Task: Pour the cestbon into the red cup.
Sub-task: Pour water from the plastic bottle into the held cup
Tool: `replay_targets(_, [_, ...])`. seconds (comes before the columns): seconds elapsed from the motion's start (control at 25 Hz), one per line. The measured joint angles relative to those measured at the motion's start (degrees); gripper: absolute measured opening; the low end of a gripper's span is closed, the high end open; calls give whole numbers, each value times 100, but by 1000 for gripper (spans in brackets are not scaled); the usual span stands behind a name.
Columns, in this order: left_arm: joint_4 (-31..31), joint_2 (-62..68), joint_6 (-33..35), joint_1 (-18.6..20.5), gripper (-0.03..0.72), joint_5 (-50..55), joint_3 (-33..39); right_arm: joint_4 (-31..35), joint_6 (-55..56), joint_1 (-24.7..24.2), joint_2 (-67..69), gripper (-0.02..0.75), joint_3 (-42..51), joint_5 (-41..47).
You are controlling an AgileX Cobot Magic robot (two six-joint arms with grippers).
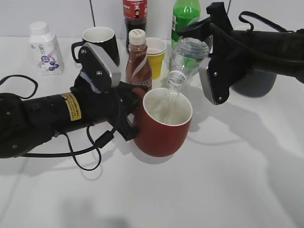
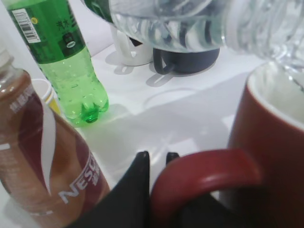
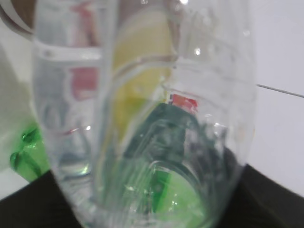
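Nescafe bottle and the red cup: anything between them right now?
Only the left gripper, shut on the red cup's handle, seen in the exterior and left wrist views. The Nescafe bottle stands just behind it. No other object sits in that gap.

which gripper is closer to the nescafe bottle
Left. The left gripper holds the red cup's handle right beside the Nescafe bottle; the right gripper holds the cestbon farther off.

We see the cestbon [image 3: 142,118] filling most of the frame, clear and ribbed, its dark green label showing at lower centre. Behind it blur yellow and red shapes; a green bottle [image 3: 26,154] sits lower left.
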Motion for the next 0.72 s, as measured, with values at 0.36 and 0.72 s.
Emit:
replay_targets(0.36, [7, 0, 0, 0, 65, 0, 0, 5, -81, 0, 0, 474, 0, -32])
replay_targets(0.72, [-4, 0, 0, 0, 65, 0, 0, 252, -300, 0, 0, 473, 0, -267])
